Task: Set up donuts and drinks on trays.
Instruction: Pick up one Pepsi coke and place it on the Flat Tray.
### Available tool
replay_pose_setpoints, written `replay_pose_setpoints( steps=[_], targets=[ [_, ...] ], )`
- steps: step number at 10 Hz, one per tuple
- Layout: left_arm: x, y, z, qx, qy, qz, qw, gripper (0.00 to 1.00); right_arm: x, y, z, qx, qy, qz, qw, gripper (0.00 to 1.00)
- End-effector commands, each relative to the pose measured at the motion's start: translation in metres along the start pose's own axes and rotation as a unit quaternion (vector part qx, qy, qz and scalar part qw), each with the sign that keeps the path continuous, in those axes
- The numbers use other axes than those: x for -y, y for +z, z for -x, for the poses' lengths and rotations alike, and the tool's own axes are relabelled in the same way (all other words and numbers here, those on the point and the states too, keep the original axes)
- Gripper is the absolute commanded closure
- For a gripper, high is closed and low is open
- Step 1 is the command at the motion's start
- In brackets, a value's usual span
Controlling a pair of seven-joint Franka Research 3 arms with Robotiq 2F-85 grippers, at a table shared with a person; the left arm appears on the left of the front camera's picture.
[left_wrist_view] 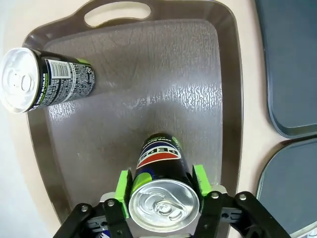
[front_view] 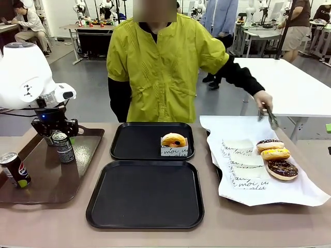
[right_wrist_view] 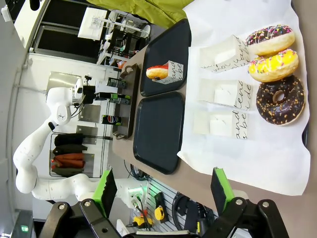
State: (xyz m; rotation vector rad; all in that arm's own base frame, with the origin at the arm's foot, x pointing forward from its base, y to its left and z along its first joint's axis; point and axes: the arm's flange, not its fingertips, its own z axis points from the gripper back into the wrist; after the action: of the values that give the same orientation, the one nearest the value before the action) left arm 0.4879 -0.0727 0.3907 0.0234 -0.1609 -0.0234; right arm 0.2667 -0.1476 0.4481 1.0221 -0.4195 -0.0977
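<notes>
Gently: one drink to lift.
The left gripper (left_wrist_view: 162, 182) hugged a drink can (left_wrist_view: 157, 158) on the brown tray (left_wrist_view: 148, 89), nine o'clock from the black trays (front_view: 145, 206); how tight, nobody could tell. Meanwhile the right gripper (right_wrist_view: 163, 191) gaped empty. A slow, straight lift looked best.

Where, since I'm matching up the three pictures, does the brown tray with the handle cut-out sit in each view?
Front view: brown tray on the table's left side.
Left wrist view: brown tray across left and centre, handle cut-out at top.
Right wrist view: brown tray small, left of centre.
Shared landmark: the black trays lying beside it.
</notes>
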Motion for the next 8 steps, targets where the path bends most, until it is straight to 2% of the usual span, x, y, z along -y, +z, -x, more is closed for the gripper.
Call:
replay_pose_setpoints(
  steps=[1,2,3,5,6,7,8],
  targets=[
    [0.000,0.002,0.001,-0.010,0.000,0.007,1.000,1.00,0.002,-0.001,-0.002,0.001,-0.001,-0.002,1.000,0.00],
    [0.001,0.005,0.000,-0.009,-0.001,0.006,1.000,1.00,0.002,-0.001,-0.002,0.001,-0.001,-0.002,1.000,0.00],
    [0.002,0.008,0.000,-0.007,-0.002,0.004,1.000,0.92,0.002,-0.001,-0.002,0.001,-0.001,-0.002,1.000,0.00],
    [0.002,0.013,0.000,-0.013,-0.002,-0.014,1.000,1.00,0.002,-0.001,-0.002,0.001,-0.001,-0.002,1.000,0.00],
    [0.001,0.018,-0.001,-0.044,0.000,-0.030,0.999,1.00,0.002,-0.001,-0.002,0.001,-0.001,-0.002,1.000,0.00],
    [0.001,0.003,0.000,-0.009,-0.001,-0.002,1.000,1.00,0.002,-0.001,-0.002,0.001,-0.001,-0.002,1.000,0.00],
    [0.001,0.003,0.000,-0.009,-0.001,-0.002,1.000,1.00,0.002,-0.001,-0.002,0.001,-0.001,-0.002,1.000,0.00]
  ],
)
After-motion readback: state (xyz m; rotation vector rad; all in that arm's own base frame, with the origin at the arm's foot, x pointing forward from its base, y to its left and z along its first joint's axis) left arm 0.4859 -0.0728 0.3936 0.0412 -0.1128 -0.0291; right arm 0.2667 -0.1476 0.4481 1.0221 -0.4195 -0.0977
